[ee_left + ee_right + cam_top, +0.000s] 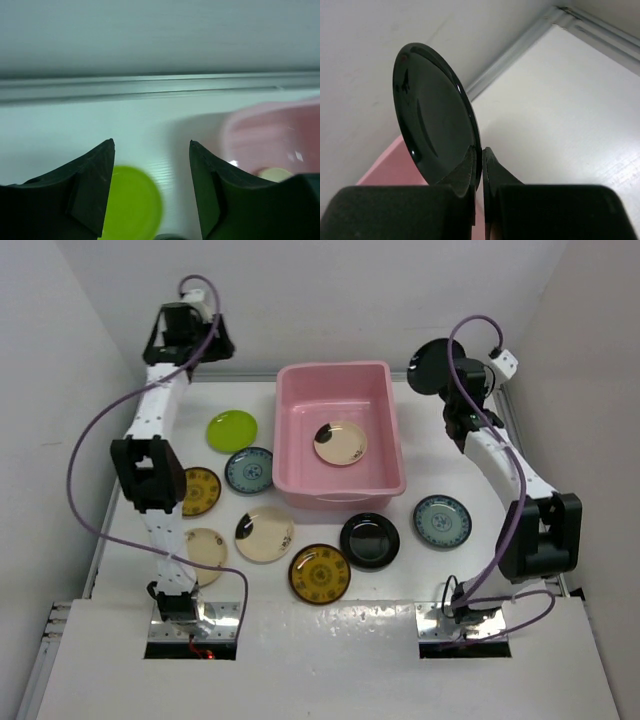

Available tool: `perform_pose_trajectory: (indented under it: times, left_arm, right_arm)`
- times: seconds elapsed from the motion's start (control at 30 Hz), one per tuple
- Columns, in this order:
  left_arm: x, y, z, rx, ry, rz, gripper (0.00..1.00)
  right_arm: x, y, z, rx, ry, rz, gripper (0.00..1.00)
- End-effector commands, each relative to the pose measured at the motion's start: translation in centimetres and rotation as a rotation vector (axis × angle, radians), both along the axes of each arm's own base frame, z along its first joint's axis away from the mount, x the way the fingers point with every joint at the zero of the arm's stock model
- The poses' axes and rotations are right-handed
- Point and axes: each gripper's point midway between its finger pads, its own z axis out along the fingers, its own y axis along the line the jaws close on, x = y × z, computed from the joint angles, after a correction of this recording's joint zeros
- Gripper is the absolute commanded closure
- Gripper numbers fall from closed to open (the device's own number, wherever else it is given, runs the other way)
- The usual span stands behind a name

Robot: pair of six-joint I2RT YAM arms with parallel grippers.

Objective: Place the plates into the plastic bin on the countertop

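Early days, I judge: 8 of 10 plates lie loose on the white desk [400,582]. Nearest the arm bases sit a round amber-yellow patterned plate [320,574] and a round glossy black plate [369,540], on the 6 o'clock side of the pink rectangular plastic bin [385,430]. The rest fan round to a lime green round plate [232,430] at its 9 o'clock. The bin holds 1 cream plate with a dark blotch [340,443], lying flat. Farther off, at 2 o'clock, the right tool [481,152] pinches a second glossy black plate [432,115] by its rim, on edge. At 10 o'clock the left tool [151,145] hangs wide apart, empty.
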Motion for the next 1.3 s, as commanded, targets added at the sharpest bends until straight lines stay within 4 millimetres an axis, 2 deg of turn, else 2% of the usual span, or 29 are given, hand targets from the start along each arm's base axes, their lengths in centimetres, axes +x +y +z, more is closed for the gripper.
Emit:
perform_pose_trajectory:
  times: [0.0, 0.03, 0.07, 0.1, 0.13, 0.17, 0.2, 0.23, 0.3, 0.33, 0.37, 0.43, 0.47, 0.5, 0.53, 0.57, 0.6, 0.63, 0.73, 0.77, 0.83, 0.87, 0.93, 0.97, 1.0, 1.1, 1.23, 1.27]
  left_arm:
    - [-2.0, 7.2, -1.5, 0.039, 0.085, 0.176, 0.36]
    - [-3.0, 8.5, -3.5, 0.039, 0.14, 0.198, 0.36]
    - [-3.4, 10.5, -4.7, 0.025, 0.169, 0.215, 0.36]
    - [-3.8, 11.1, -5.7, 0.013, 0.193, 0.214, 0.36]
    - [-4.7, 11.8, -8.1, -0.018, 0.254, 0.198, 0.36]
    - [-5.0, 12.1, -9.8, -0.031, 0.289, 0.192, 0.36]
    - [-5.5, 12.2, -10.7, -0.044, 0.317, 0.186, 0.36]
    - [-5.9, 12.5, -12.3, -0.069, 0.354, 0.195, 0.36]
    - [-6.9, 12.4, -15.3, -0.118, 0.429, 0.188, 0.36]
    - [-7.2, 12.6, -16.1, -0.131, 0.446, 0.184, 0.36]
    - [-7.4, 12.5, -17.0, -0.134, 0.464, 0.185, 0.36]
    - [-7.7, 12.6, -18.8, -0.147, 0.499, 0.168, 0.36]
    - [-7.7, 12.6, -18.8, -0.147, 0.5, 0.168, 0.36]
    - [-7.8, 12.6, -19.6, -0.149, 0.515, 0.169, 0.36]
    - [-7.9, 12.3, -20.3, -0.159, 0.529, 0.159, 0.36]
    - [-7.9, 12.3, -20.4, -0.159, 0.529, 0.159, 0.36]
    - [-7.9, 12.1, -21.0, -0.169, 0.542, 0.149, 0.36]
    - [-7.9, 12.1, -21.0, -0.169, 0.542, 0.149, 0.36]
    - [-8.4, 11.6, -23.0, -0.19, 0.584, 0.132, 0.36]
    - [-8.4, 11.5, -22.9, -0.197, 0.583, 0.124, 0.36]
    - [-8.6, 11.4, -24.2, -0.209, 0.61, 0.131, 0.37]
    - [-8.7, 11.3, -24.9, -0.212, 0.623, 0.132, 0.38]
    - [-8.6, 11.0, -25.4, -0.225, 0.626, 0.116, 0.38]
    - [-8.4, 11.1, -25.6, -0.233, 0.629, 0.122, 0.4]
    - [-8.4, 10.9, -25.5, -0.239, 0.628, 0.113, 0.4]
    - [-8.3, 10.4, -26.1, -0.238, 0.638, 0.105, 0.41]
    - [-8.6, 10.2, -27.6, -0.249, 0.666, 0.099, 0.51]
    - [-8.6, 10.0, -27.5, -0.255, 0.665, 0.092, 0.61]
  right_arm:
    - [0.7, 3.5, 7.5, -0.147, -0.196, 0.232, 1.0]
    - [1.2, 4.6, 7.1, -0.181, -0.166, 0.318, 1.0]
    - [1.8, 7.6, 8.3, -0.167, -0.186, 0.476, 1.0]
    - [1.6, 9.3, 6.5, -0.181, -0.093, 0.573, 1.0]
    - [2.7, 11.9, 5.5, -0.158, -0.019, 0.7, 1.0]
    - [1.8, 13.2, 3.0, -0.128, 0.09, 0.779, 1.0]
    - [1.4, 15.5, 2.2, -0.166, 0.13, 0.863, 1.0]
    - [1.2, 17.2, -0.2, -0.143, 0.192, 0.945, 1.0]
    - [0.5, 19.3, -2.8, -0.149, 0.308, 1.027, 1.0]
    - [0.4, 19.9, -3.1, -0.161, 0.322, 1.043, 1.0]
    - [0.2, 20.0, -5.1, -0.147, 0.378, 1.041, 1.0]
    - [0.4, 20.6, -5.8, -0.12, 0.386, 1.033, 1.0]
    - [0.5, 20.8, -7.8, -0.105, 0.426, 1.033, 1.0]
    - [1.1, 21.4, -7.1, -0.1, 0.408, 1.036, 1.0]
    - [1.1, 21.6, -7.8, -0.083, 0.43, 1.033, 1.0]
    - [1.1, 22.0, -9.8, -0.069, 0.476, 1.043, 1.0]
    - [1.8, 22.4, -9.1, -0.069, 0.458, 1.045, 1.0]
    - [1.5, 22.6, -10.4, -0.059, 0.493, 1.052, 1.0]
    - [1.4, 22.8, -12.2, -0.054, 0.532, 1.048, 1.0]
    - [1.6, 22.4, -12.8, -0.064, 0.543, 1.023, 0.97]
    - [1.9, 21.7, -13.8, -0.07, 0.55, 0.989, 0.89]
    - [2.2, 21.9, -13.7, -0.079, 0.533, 0.991, 0.75]
    - [2.8, 21.9, -13.6, -0.091, 0.519, 0.984, 0.54]
    - [3.1, 21.8, -13.4, -0.096, 0.517, 0.98, 0.38]
    - [3.2, 22.0, -13.5, -0.112, 0.519, 0.992, 0.33]
    - [4.1, 22.2, -11.6, -0.148, 0.486, 1.006, 0.2]
    - [4.3, 22.8, -9.2, -0.198, 0.43, 1.036, 0.19]
    - [4.2, 23.0, -7.8, -0.205, 0.399, 1.04, 0.18]
